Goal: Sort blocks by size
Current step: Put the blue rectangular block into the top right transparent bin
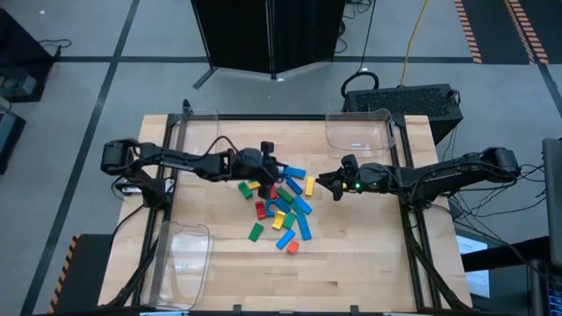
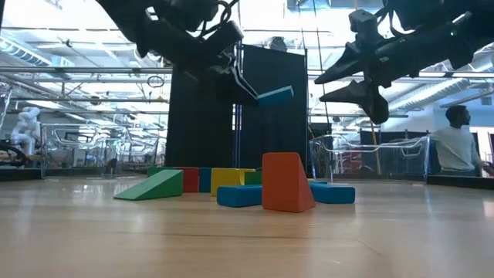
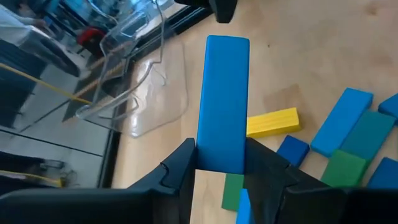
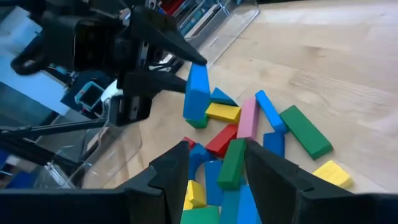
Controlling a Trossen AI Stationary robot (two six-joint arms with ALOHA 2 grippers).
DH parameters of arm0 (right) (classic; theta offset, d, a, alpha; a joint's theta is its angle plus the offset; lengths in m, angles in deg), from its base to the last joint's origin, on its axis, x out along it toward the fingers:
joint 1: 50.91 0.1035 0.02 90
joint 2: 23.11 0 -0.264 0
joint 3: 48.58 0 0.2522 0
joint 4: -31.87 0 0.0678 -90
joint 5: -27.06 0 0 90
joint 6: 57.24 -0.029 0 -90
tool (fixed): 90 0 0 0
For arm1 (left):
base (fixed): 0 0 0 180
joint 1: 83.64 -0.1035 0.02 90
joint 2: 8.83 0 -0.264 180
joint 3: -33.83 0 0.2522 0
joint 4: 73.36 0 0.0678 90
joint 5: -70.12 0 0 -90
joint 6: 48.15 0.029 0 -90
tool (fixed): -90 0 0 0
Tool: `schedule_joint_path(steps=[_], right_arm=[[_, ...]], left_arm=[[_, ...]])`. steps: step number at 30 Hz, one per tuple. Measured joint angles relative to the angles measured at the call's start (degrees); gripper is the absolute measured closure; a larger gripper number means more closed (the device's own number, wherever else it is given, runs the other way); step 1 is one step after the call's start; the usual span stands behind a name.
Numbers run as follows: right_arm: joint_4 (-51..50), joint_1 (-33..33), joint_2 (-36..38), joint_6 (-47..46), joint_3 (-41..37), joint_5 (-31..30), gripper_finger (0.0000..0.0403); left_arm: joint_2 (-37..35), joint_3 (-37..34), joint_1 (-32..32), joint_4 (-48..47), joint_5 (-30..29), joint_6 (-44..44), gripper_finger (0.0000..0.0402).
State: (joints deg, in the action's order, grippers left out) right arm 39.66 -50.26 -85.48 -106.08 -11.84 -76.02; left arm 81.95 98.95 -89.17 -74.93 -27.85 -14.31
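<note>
Spanning wooden table (image 1: 351, 272): clear bins (image 1: 358, 132), scattered blocks (image 1: 283, 209).

1 long blue block (image 3: 222, 102) is lifted clear of the counter, tilted, clamped at 1 end. The remaining blocks (image 1: 283, 211), blue, green, yellow, red, pink, orange, lie jumbled mid-counter, several touching.

The table (image 1: 351, 263) is pale, smooth-grained wood. The bins (image 1: 358, 132) are clear glossy plastic. The blocks (image 1: 285, 211) look smooth, painted, matt; the grippers' fingers (image 3: 180, 171) matt black.
</note>
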Motion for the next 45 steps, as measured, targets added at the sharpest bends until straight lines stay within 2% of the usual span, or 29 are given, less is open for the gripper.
schedule_joint_path(steps=[6, 18, 26, 31, 37, 45], right_arm=[[2.69, 0.18, -1.55, 0.04, -0.02, -0.26, 0.0252], [13.08, -1.47, -9.09, -1.94, 0.0, -0.56, 0.0248], [16.43, -2.57, -10.95, -1.73, 0.06, -0.12, 0.0184], [13.03, -2.57, -11.6, 0.47, 3.59, -0.05, 0.0158], [4.98, -2.57, -15.45, 1.82, 10.56, -0.02, 0.0184], [3.73, -2.57, -16.98, 1.2, 12.2, -0.29, 0.0247]], left_arm=[[0.0, 0.0, 1.61, 1.05, -1.11, -0.28, 0.0293], [0.0, 0.0, 1.58, 0.79, -3.56, -0.33, 0.0292], [0.0, 0.0, 1.54, 0.71, -4.28, -0.33, 0.0292], [0.0, 0.0, 1.51, 0.68, -4.28, -0.28, 0.0292], [0.0, 0.0, 1.48, 0.5, -4.31, -0.31, 0.0292], [0.02, 0.0, 1.42, -0.25, -4.33, -0.35, 0.0292]])
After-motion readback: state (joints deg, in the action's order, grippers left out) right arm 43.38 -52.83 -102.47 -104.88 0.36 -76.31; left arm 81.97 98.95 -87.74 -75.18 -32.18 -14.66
